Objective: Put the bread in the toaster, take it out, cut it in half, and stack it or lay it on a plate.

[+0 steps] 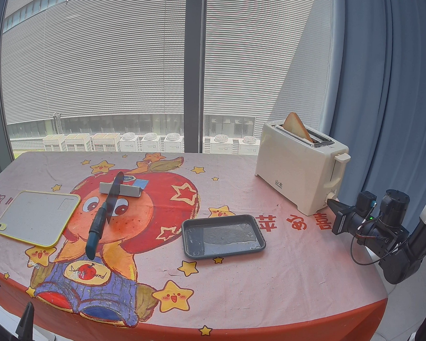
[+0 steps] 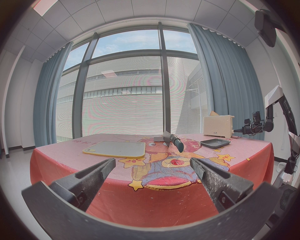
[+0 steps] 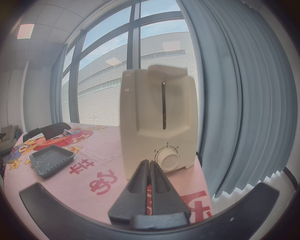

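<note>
the right pincer (image 3: 149, 164) is shut tight, its two fingers pressed flat together with nothing between them. it hangs level over the table's (image 1: 287, 278) right end, tips aimed at the end face of the toaster (image 1: 299, 174). the dial (image 3: 168, 158) sits just beyond and a little above the tips, close but apart, as far as i can tell. the lever (image 1: 342, 158) is higher, straight above the tips, at the top of its slot.

the bread (image 1: 297, 126) stands tilted in the toaster's top slot, well above and beyond this pincer, its upper half poking out.

the left pincer (image 2: 152, 162) is wide open and holds nothing. it waits low, off the near edge of the table. ahead of it lies the cutting board (image 1: 37, 217), and a bit further on the knife (image 1: 102, 214) leans with its blade over a small grey rest (image 1: 121, 189). the dark tray (image 1: 223, 235) lies between the two pincers, nearer the right one, and has no bread on it.

so the first step looks done: the bread is in the toaster. with the lever up, i judge it is not toasting now; whether it has been toasted i cannot tell. taking it out, cutting it in half and laying it on the tray are all left.
</note>
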You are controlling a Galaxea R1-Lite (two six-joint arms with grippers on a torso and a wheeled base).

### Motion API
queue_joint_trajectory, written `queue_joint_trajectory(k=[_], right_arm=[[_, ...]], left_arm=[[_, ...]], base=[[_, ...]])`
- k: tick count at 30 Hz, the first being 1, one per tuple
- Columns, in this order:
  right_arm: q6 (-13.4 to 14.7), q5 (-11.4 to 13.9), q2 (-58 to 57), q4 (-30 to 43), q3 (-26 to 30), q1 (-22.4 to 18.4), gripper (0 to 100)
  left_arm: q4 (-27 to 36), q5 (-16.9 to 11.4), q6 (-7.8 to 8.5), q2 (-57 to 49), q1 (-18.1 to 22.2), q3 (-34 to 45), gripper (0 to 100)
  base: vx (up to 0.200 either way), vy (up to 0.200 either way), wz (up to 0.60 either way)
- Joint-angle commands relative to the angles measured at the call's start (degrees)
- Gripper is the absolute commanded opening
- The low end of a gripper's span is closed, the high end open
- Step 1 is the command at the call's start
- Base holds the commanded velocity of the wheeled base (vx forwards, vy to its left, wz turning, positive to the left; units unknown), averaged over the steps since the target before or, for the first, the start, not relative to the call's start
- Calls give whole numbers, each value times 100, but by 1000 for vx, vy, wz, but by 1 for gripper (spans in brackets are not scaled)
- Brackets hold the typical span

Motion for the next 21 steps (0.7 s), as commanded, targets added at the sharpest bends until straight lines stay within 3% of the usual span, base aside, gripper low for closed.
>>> queue_joint_trajectory(k=[1,21], right_arm=[[-5,1,-357,2,34,12,0],[4,10,-1499,99,-107,-40,0]], left_arm=[[0,4,-1,4,-2,92,100],[0,4,-1,4,-2,92,100]], base=[[0,0,0],[0,0,0]])
